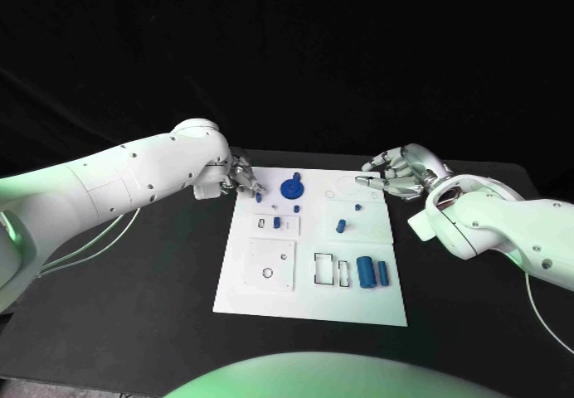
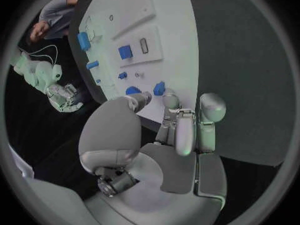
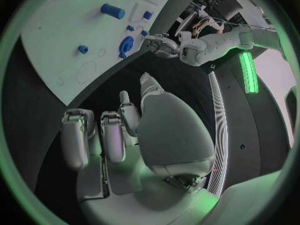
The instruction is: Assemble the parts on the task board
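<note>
The white task board (image 1: 311, 286) lies in the middle of the black table. My left hand (image 1: 240, 178) hovers at the board's far left corner, fingers apart. Its fingertips (image 2: 169, 100) are right beside a small blue piece (image 1: 259, 197) (image 2: 159, 88), and I see no grip on it. A round blue part (image 1: 293, 189) (image 3: 125, 46) sits just to the right of it. My right hand (image 1: 401, 174) floats over the board's far right corner with loosely bent fingers (image 3: 112, 135) and nothing in it.
Two small blue pieces (image 1: 278, 222) (image 1: 342, 224) stand mid-board. Two blue cylinders (image 1: 366, 272) (image 1: 384, 272) lie in the near right section beside rectangular slots (image 1: 325, 267). Bare black table (image 1: 132, 282) surrounds the board on both sides.
</note>
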{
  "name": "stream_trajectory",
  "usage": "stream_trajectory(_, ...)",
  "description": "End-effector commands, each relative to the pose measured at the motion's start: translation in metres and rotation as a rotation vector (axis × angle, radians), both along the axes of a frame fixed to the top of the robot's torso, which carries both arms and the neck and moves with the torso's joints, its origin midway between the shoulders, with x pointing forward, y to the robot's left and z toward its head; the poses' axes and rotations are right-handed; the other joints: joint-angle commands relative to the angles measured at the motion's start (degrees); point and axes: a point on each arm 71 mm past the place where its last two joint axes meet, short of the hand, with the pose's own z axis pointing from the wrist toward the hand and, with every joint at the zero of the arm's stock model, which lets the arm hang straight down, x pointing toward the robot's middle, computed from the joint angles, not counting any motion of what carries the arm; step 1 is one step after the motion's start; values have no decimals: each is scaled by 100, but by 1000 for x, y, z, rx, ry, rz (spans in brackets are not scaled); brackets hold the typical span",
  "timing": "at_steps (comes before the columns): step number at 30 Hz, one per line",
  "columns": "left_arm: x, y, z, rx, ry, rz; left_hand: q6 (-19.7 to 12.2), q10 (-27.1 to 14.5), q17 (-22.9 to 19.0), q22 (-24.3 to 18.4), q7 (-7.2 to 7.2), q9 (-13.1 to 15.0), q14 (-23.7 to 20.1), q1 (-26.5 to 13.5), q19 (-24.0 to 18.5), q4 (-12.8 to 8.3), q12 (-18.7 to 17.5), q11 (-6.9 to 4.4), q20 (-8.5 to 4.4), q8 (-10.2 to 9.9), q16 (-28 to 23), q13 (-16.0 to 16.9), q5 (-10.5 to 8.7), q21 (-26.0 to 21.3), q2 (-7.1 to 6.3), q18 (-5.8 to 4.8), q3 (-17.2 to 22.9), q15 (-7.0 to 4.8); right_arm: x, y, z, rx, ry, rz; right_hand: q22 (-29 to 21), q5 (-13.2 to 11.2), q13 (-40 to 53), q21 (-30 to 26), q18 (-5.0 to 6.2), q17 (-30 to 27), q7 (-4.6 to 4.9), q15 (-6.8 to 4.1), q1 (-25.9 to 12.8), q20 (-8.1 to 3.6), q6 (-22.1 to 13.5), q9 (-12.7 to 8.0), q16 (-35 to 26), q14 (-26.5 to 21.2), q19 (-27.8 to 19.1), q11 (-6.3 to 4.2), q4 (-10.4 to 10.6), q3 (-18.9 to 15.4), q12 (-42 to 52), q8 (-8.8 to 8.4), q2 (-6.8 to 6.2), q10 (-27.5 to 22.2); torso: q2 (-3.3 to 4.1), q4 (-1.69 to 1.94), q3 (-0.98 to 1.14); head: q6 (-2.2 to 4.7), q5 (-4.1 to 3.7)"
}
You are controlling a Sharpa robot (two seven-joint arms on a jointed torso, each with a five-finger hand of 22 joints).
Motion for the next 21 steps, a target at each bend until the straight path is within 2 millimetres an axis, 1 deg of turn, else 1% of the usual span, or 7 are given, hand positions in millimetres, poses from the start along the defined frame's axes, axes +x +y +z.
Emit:
stream_trajectory(1, -1, -4, 0, -18, 17, -15, 38, -26, 519, 6, 2, -7, 304, 93, 2, -42, 40, -10, 35, -7, -33, 5, -22, -3, 30, 47, 6, 15, 0, 2, 0, -8, 1, 19, 1093, 20, -1, -38, 42, 776, -7, 13, -53, 32, 16, -6, -34, 443, 243, 1, -2, -23, -16, 38, -11, -24, -3, 3, 4, -6, -3)
stream_trajectory(2, -1, -4, 0, -19, 17, -15, 38, -26, 519, 6, 2, -7, 304, 93, 2, -42, 40, -10, 35, -7, -33, 5, -22, -3, 30, 47, 6, 15, 0, 2, 0, -9, 1, 19, 1092, 25, 3, -40, 43, 780, -8, 12, -61, 31, 18, -6, -33, 444, 242, 0, -2, -21, -13, 42, 4, -21, -3, 3, 3, -6, -4)
stream_trajectory(15, 0, -4, 0, -26, 12, -9, 78, -6, 536, 38, -18, -9, 309, 247, 16, -75, 61, -27, 26, 25, -26, 22, -50, 13, 94, 42, 40, 1, 0, 2, -1, -9, 3, 20, 1092, 25, 3, -40, 43, 780, -8, 12, -61, 31, 18, -6, -33, 444, 242, 0, -2, -21, -13, 42, 4, -21, -6, 0, 7, -17, -5)
stream_trajectory(18, 0, -3, 0, -28, 12, -8, 100, 7, 540, 49, -36, -2, 311, 367, 20, -117, 72, -43, 17, 55, -24, 28, -63, 19, 138, 40, 70, -13, 0, 2, -1, -9, 3, 21, 1092, 25, 3, -40, 43, 780, -8, 12, -61, 31, 18, -6, -33, 444, 242, 0, -2, -21, -13, 42, 4, -21, -7, 0, 7, -22, -6)
stream_trajectory(21, 0, -4, 0, -31, 15, -10, 112, 18, 551, 57, -64, 12, 316, 562, 21, -218, 78, -69, 2, 98, -20, 28, -65, 24, 200, 39, 127, -36, 0, 2, -1, -9, 4, 21, 1091, 31, 11, -43, 43, 776, -9, 11, -63, 31, 20, -7, -34, 443, 241, -2, -4, -19, -5, 46, 14, -13, -7, 0, 8, -26, -8)
